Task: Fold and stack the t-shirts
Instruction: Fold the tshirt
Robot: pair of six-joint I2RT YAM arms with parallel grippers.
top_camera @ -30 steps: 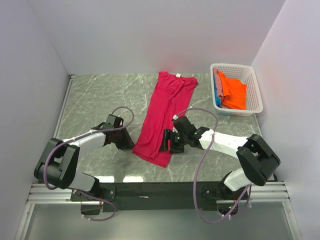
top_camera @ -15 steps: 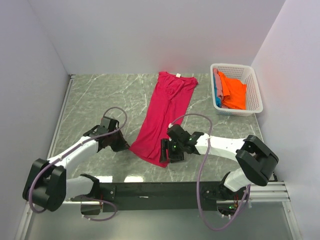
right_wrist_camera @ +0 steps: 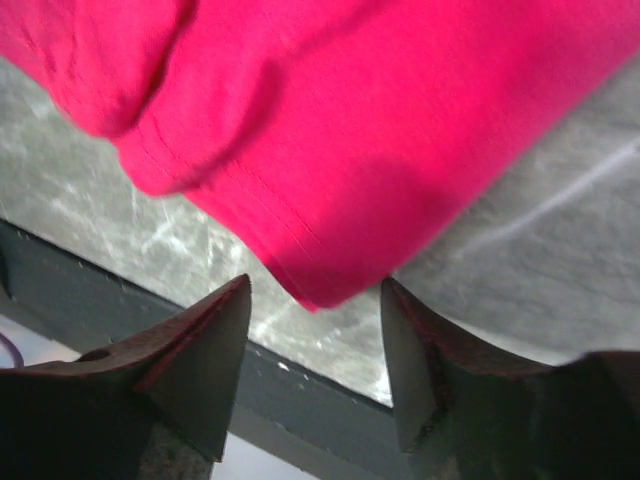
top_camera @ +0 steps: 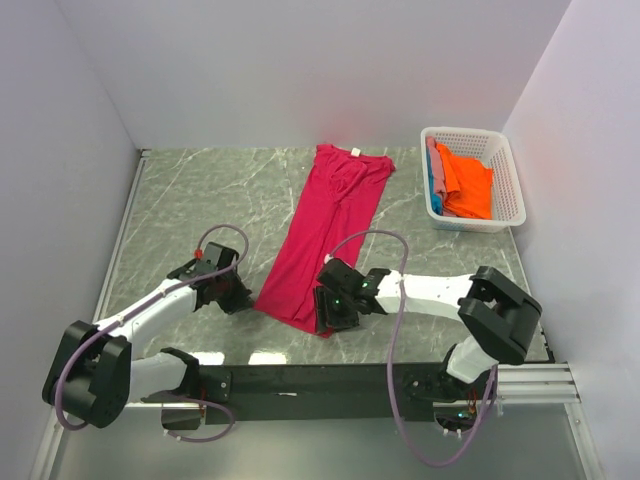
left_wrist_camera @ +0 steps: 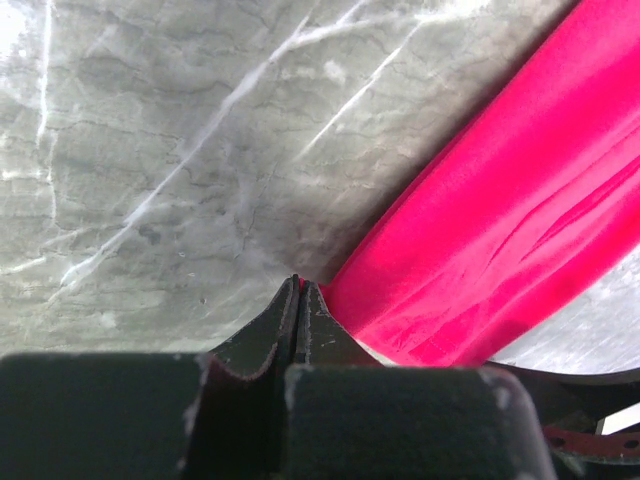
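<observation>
T-shirt (top_camera: 325,235) in crimson lies long on the desk (top_camera: 180,200), from 12 towards 6 o'clock in the top view.

Left wrist view: the left tool (left_wrist_camera: 297,290) is clenched on the hem's left corner, with the cloth pinched in its tips.

Right wrist view: the right tool (right_wrist_camera: 313,290) is closing around the hem corner, and the thin cloth could slip out.

Top view up high, above and behind the arm bases, looking down and forward over the whole tabletop (top_camera: 180,200) — the wide, distant shot. The left wrist camera rides just behind the left tool (left_wrist_camera: 297,290), low and close on the crimson-pink t-shirt (left_wrist_camera: 500,240). The right wrist camera peers past the right tool (right_wrist_camera: 315,295), very close, toward the tabletop's near edge. All three share the shirt's near hem.
</observation>
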